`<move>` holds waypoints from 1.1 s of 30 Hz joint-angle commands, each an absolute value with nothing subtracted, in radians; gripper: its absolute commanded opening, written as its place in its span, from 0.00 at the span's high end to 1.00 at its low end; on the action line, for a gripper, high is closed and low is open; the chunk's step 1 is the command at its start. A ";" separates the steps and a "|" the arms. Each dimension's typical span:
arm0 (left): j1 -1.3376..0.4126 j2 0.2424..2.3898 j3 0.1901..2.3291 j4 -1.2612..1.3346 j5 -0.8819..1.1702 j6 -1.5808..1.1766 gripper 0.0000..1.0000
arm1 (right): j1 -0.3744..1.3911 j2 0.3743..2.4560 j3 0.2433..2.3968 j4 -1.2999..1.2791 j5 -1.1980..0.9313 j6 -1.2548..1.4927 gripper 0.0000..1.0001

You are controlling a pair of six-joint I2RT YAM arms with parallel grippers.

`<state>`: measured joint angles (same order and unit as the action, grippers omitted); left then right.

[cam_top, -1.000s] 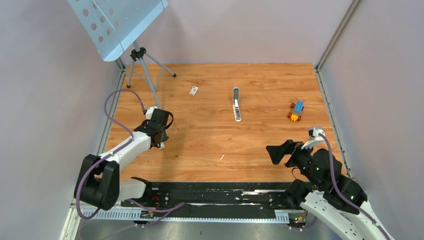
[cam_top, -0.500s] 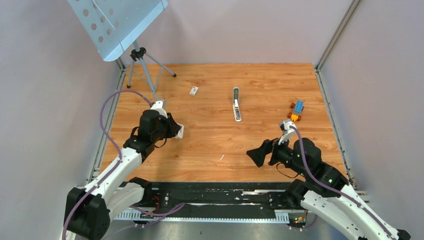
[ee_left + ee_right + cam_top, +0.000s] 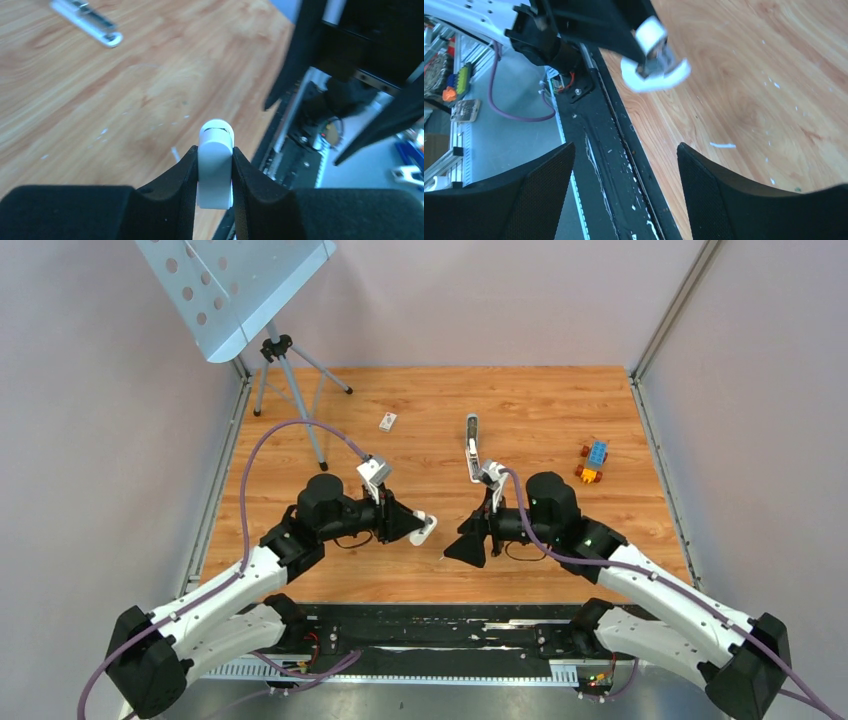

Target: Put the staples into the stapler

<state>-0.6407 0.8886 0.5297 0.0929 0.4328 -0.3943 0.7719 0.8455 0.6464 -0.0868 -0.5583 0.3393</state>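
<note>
The stapler (image 3: 471,436) lies opened out flat at the back middle of the wooden table, its near end just beside my right wrist. It also shows at the top left of the left wrist view as the stapler (image 3: 86,22). My left gripper (image 3: 424,528) is shut on a small white rounded plastic piece (image 3: 215,167) with a metal part, held above the table's front middle. The same white piece (image 3: 653,56) appears in the right wrist view. My right gripper (image 3: 467,546) faces it, open and empty (image 3: 624,150). The staples do not show in any view.
A small white box (image 3: 388,421) lies at the back left of the stapler. A colourful toy-brick block (image 3: 592,461) sits at the right. A tripod (image 3: 285,375) with a perforated plate stands at the back left. A white sliver (image 3: 441,555) lies near the black front rail (image 3: 420,630).
Both arms swung in from the sides to the front middle and now face each other. The left one carried the white piece along. The right jaws have narrowed a little.
</note>
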 commanded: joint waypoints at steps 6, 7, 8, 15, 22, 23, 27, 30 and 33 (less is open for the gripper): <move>-0.716 0.880 0.580 0.230 0.692 -0.406 1.00 | 0.777 0.884 0.777 -0.011 -0.785 0.170 0.18; -0.718 0.875 0.579 0.230 0.694 -0.405 1.00 | 0.776 0.885 0.786 -0.037 -0.793 0.156 0.19; -0.720 0.874 0.578 0.228 0.693 -0.407 1.00 | 0.776 0.890 0.793 -0.051 -0.802 0.144 0.19; -0.741 0.889 0.567 0.278 0.759 -0.433 1.00 | 0.777 0.933 0.852 -0.123 -0.843 0.075 0.19; -0.747 0.897 0.543 0.392 0.814 -0.498 1.00 | 0.776 0.954 0.852 -0.145 -0.866 0.047 0.31; -0.748 0.897 0.544 0.392 0.814 -0.497 1.00 | 0.777 0.958 0.854 -0.145 -0.871 0.046 0.32; -0.749 0.905 0.542 0.424 0.816 -0.511 1.00 | 0.778 0.974 0.854 -0.136 -0.888 0.049 0.39; -0.749 0.909 0.540 0.434 0.816 -0.519 1.00 | 0.781 0.983 0.848 -0.120 -0.887 0.057 0.47; -0.749 0.908 0.538 0.430 0.809 -0.517 1.00 | 0.780 0.985 0.829 -0.082 -0.898 0.077 0.53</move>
